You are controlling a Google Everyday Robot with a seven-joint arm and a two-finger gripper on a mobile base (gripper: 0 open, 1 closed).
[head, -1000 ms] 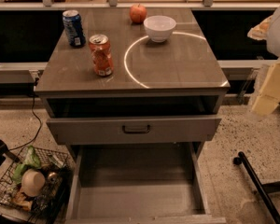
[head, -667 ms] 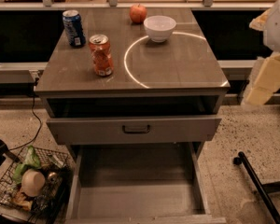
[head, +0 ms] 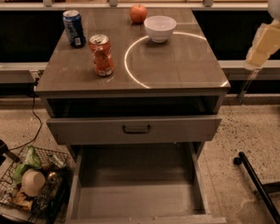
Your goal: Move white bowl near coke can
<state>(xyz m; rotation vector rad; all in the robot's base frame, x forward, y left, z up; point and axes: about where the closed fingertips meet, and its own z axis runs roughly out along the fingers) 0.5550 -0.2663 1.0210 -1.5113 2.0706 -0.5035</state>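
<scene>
A wire basket (head: 4, 202) is sitting on the floor at about 8 o'clock from the table (head: 182, 73), holding a jumble of small items. On the tabletop, a blue soda can (head: 73, 28) is standing upright at about 10 o'clock from the table's centre, near the back left corner. The coke can (head: 101, 55) is standing upright just in front of it, at about 9 o'clock from the centre, with a bright ring of light (head: 127, 64) curving across the surface beside it. An apple (head: 138, 13) is resting at 12 o'clock, near the back edge. The white bowl (head: 160, 28) is sitting upright at about 1 o'clock, just beside the apple and well apart from the coke can, its base lying on the ring's far arc. Below the top, the upper drawer (head: 135, 129) is sticking out a little, and the lower drawer (head: 135, 197) is standing wide open. The gripper (head: 265, 42) is hanging at about 2 o'clock, off the table's right side and well apart from the bowl; it is spread wide open. A black pole (head: 256, 183) is lying on the floor at 4 o'clock.
</scene>
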